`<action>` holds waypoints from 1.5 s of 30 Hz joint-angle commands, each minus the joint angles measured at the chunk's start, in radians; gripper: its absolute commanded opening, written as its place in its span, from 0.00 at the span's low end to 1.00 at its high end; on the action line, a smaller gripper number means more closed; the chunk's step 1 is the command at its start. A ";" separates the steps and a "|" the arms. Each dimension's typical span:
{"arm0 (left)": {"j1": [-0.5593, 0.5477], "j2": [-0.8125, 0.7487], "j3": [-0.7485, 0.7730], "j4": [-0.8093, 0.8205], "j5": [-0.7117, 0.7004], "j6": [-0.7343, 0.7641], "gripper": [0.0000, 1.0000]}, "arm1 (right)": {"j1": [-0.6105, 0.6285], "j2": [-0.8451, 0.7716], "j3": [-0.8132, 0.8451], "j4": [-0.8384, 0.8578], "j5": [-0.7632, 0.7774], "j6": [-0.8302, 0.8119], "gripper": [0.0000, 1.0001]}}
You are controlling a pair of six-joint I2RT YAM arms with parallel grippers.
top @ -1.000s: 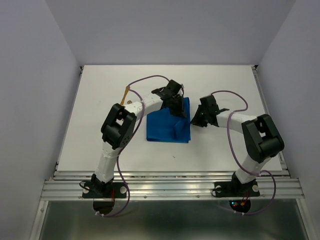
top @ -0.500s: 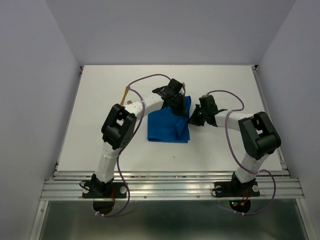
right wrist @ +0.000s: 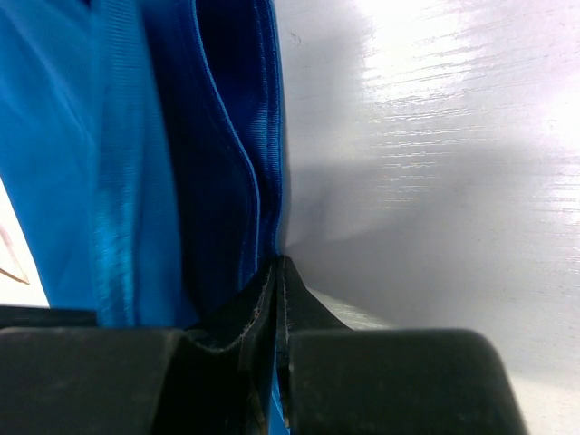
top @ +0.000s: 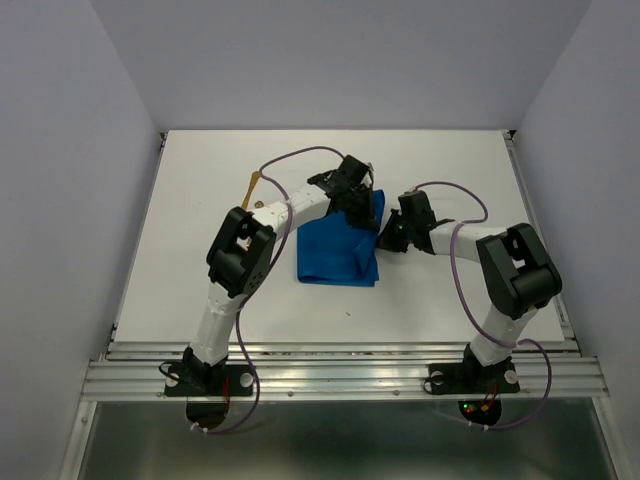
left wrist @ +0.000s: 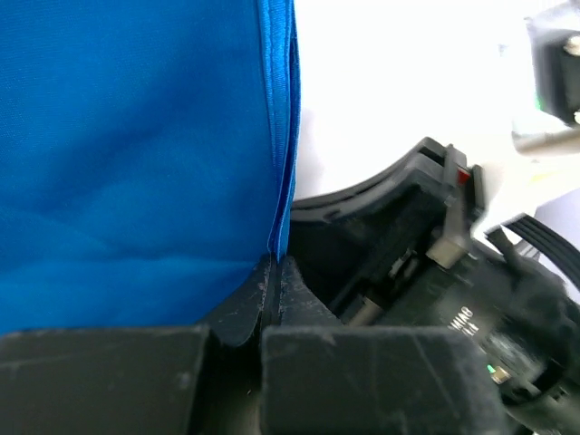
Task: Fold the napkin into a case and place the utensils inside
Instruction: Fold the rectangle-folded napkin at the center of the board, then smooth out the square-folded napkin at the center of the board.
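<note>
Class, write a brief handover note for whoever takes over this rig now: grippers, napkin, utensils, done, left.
Left gripper: shut on the napkin, at its right edge.
Right gripper: shut on its right edge, nearer the bases.
Napkin: mid-table, folded in layers, not yet a narrow case.
Utensils: one golden piece visible on the table, far left.
Left to do: finish the case, put the utensils in.

A robotics lab's test cell: a white table [top: 200,290] boxed in on three sides by plain pale walls [top: 60,200], the left arm [top: 215,320] and right arm [top: 490,335] bolted to an aluminium rail [top: 340,375] along its near edge, purple cables [top: 300,154] looping from their joints
</note>
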 commanded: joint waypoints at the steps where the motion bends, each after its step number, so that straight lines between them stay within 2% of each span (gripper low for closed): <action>1: -0.006 0.014 0.056 -0.027 0.014 0.008 0.06 | 0.002 0.030 -0.036 -0.082 0.033 0.001 0.08; 3: -0.004 0.006 0.050 -0.031 0.007 0.014 0.24 | 0.002 0.005 -0.042 -0.105 0.070 0.002 0.11; 6: -0.004 -0.019 0.039 -0.043 -0.009 0.031 0.40 | 0.002 -0.033 -0.054 -0.145 0.124 -0.004 0.19; 8: -0.004 -0.043 0.027 -0.047 -0.018 0.037 0.45 | 0.002 -0.076 -0.059 -0.171 0.179 -0.015 0.20; 9: -0.005 -0.052 0.023 -0.045 -0.019 0.040 0.52 | 0.002 -0.090 -0.062 -0.180 0.209 -0.019 0.20; 16: -0.002 -0.106 0.012 -0.050 -0.021 0.054 0.55 | -0.007 -0.147 -0.062 -0.240 0.248 -0.045 0.21; 22: 0.010 -0.203 -0.033 -0.077 -0.055 0.094 0.54 | -0.007 -0.205 -0.064 -0.305 0.306 -0.071 0.20; 25: 0.027 -0.305 -0.130 -0.076 -0.096 0.117 0.53 | -0.007 -0.263 -0.061 -0.337 0.300 -0.085 0.21; 28: 0.048 -0.370 -0.233 -0.047 -0.107 0.124 0.52 | -0.007 -0.303 -0.061 -0.337 0.231 -0.104 0.23; 32: 0.122 -0.479 -0.461 -0.001 -0.102 0.133 0.40 | 0.042 -0.329 -0.035 -0.343 0.188 -0.111 0.25; 33: 0.135 -0.494 -0.499 0.010 -0.098 0.138 0.31 | 0.071 -0.322 -0.025 -0.343 0.175 -0.113 0.25; 35: 0.169 -0.528 -0.595 0.041 -0.076 0.149 0.21 | 0.100 -0.297 -0.002 -0.342 0.159 -0.111 0.24; 37: 0.180 -0.536 -0.640 0.059 -0.065 0.164 0.17 | 0.141 -0.272 0.011 -0.337 0.151 -0.105 0.24; 39: 0.186 -0.531 -0.686 0.065 -0.069 0.172 0.08 | 0.155 -0.237 0.018 -0.320 0.138 -0.098 0.24; 42: 0.194 -0.507 -0.746 0.088 -0.082 0.172 0.00 | 0.177 -0.205 0.010 -0.290 0.102 -0.075 0.24; 45: 0.209 -0.483 -0.801 0.088 -0.121 0.172 0.00 | 0.187 -0.167 -0.022 -0.259 0.088 -0.048 0.23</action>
